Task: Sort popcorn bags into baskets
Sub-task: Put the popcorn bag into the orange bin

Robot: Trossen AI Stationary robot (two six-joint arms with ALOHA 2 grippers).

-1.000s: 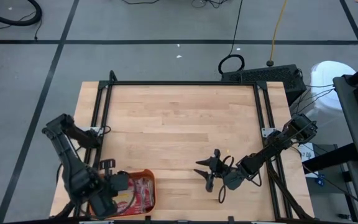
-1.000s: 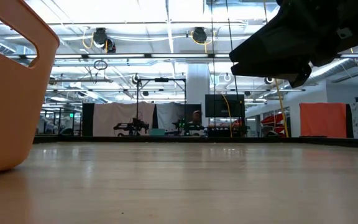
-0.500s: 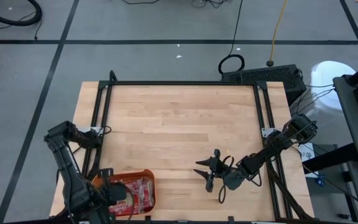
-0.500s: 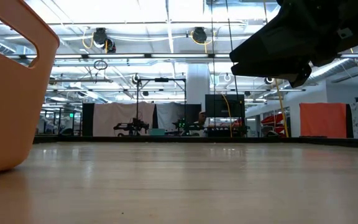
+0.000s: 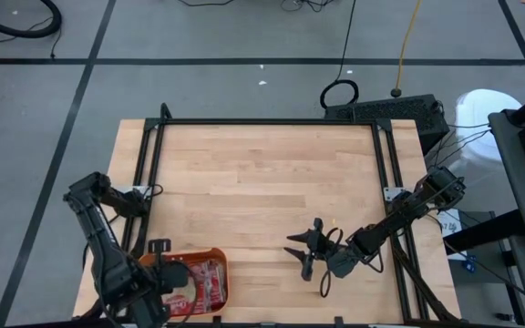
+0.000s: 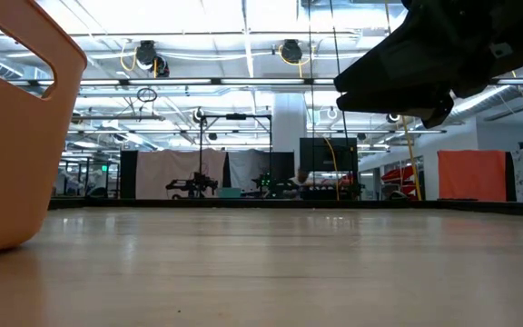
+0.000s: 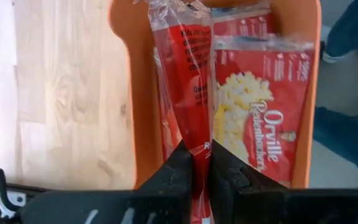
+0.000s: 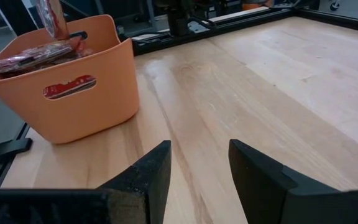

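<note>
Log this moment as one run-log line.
left pincer: shut on popcorn bag, over orange basket | right pincer: open, idle over table | basket: other bags inside

Pale wooden table (image 5: pixel 262 191) in a black frame (image 5: pixel 267 122), on grey floor (image 5: pixel 199 32) crossed by dark tape lines. Beyond, long ceiling lights (image 6: pixel 189 36), a white curtain (image 6: pixel 180 173), an orange panel (image 6: pixel 471 174), possibly dark monitors (image 6: pixel 320 154).

The table (image 5: pixel 262 182) is pale, smooth wood inside a matt black metal frame (image 5: pixel 267 122); on it, a smooth orange plastic basket (image 8: pixel 92 93) holds glossy (crinkled film) popcorn bags (image 7: pixel 263 118).
</note>
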